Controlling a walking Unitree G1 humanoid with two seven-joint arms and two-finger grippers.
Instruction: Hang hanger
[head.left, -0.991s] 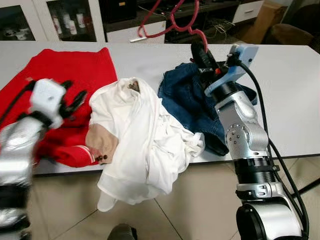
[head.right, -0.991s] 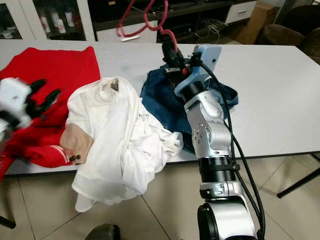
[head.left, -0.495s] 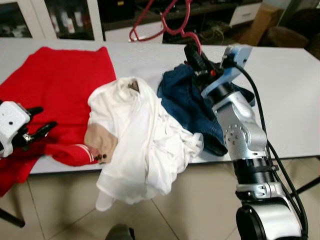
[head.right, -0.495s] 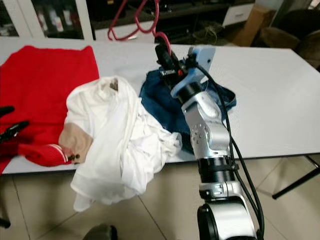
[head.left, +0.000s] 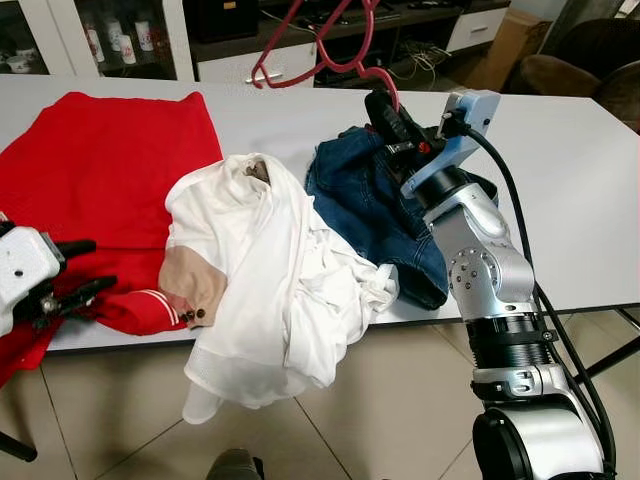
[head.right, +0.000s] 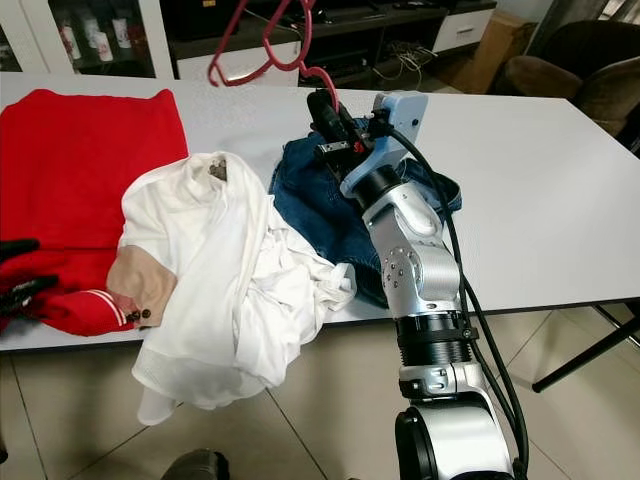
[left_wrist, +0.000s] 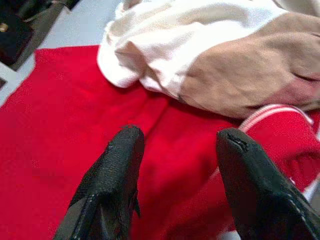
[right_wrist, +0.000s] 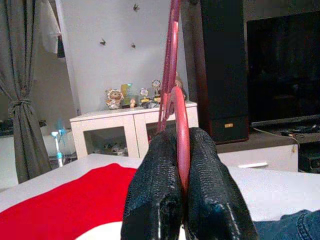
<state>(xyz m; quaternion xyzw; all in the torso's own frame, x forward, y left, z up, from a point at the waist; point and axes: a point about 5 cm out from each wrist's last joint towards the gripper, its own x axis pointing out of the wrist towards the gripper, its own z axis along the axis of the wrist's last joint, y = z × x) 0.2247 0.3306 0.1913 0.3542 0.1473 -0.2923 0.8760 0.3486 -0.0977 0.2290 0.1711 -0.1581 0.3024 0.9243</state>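
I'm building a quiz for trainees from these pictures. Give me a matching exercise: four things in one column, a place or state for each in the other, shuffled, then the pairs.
1. red hanger
2. white shirt
3. blue jeans
4. left gripper

A. open, over the red garment
B. draped over the table edge
C. clamped in the right gripper
D. on the table, beside the right arm

Pairs: 1-C, 2-B, 3-D, 4-A
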